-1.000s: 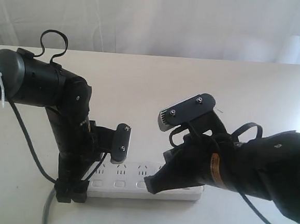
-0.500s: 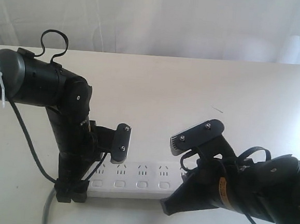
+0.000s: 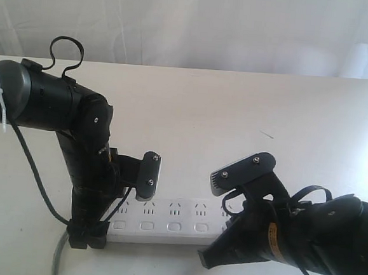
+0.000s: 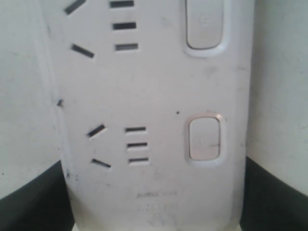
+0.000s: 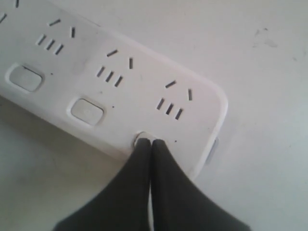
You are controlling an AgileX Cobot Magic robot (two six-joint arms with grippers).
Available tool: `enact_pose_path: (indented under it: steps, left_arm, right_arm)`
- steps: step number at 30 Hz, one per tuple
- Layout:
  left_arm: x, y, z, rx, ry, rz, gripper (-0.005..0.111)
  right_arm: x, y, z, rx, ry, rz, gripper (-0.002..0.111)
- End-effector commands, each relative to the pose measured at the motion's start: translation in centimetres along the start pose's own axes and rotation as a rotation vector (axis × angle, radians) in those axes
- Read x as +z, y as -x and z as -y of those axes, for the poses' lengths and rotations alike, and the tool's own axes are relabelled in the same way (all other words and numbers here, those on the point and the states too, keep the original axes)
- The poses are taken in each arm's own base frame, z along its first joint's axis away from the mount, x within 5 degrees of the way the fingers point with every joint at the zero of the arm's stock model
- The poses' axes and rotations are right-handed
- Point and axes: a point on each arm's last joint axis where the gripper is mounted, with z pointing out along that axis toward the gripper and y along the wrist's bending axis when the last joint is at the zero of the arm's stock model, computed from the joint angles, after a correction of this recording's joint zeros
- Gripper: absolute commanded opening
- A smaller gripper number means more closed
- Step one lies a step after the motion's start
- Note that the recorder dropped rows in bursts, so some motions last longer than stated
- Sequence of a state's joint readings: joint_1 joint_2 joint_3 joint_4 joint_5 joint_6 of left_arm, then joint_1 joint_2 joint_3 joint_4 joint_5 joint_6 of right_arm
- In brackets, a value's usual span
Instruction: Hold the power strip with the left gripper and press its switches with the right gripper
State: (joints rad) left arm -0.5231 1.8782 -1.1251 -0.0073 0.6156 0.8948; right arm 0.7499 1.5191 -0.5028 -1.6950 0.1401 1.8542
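The white power strip (image 3: pixel 164 222) lies along the table's near edge, with its grey cord (image 3: pixel 58 255) leaving its left end. My left gripper (image 3: pixel 87 235) is shut across that end; in the left wrist view (image 4: pixel 154 214) its black fingers (image 4: pixel 29 202) press both long sides. A row of white switches (image 3: pixel 146 225) runs along the strip's near side, and two of them (image 4: pixel 204 137) show close up. My right gripper (image 3: pixel 207 259) is shut, fingers together. In the right wrist view its tips (image 5: pixel 150 142) rest on the last switch at the strip's (image 5: pixel 120 72) free end. Another switch (image 5: pixel 86 111) sits beside it.
The strip rests on a plain white table (image 3: pixel 249 117) backed by a white curtain (image 3: pixel 212 25). The left arm's black cable (image 3: pixel 31 170) loops down beside the strip. The bulky right arm (image 3: pixel 322 244) covers the strip's right end in the exterior view.
My right gripper has moved right along the strip, from a middle switch to the end one, and sits lower in the exterior view. The left gripper and strip have not moved.
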Motion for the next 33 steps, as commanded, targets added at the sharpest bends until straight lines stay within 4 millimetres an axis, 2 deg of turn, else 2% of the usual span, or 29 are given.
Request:
enact_pose_path:
  steps: [1, 13, 33]
  left_arm:
    - [1.38, -0.48, 1.08, -0.013, -0.111, -0.05, 0.0]
    - [1.39, -0.45, 1.04, -0.013, -0.106, -0.047, 0.0]
    - [1.39, -0.46, 1.05, -0.013, -0.108, -0.048, 0.0]
  right_arm:
    - [1.08, -0.71, 0.2, -0.002, -0.029, -0.046, 0.0]
    - [1.59, -0.78, 0.31, -0.007, -0.049, -0.058, 0.0]
    - [1.59, -0.86, -0.41, 0.014, 0.028, -0.078, 0.0]
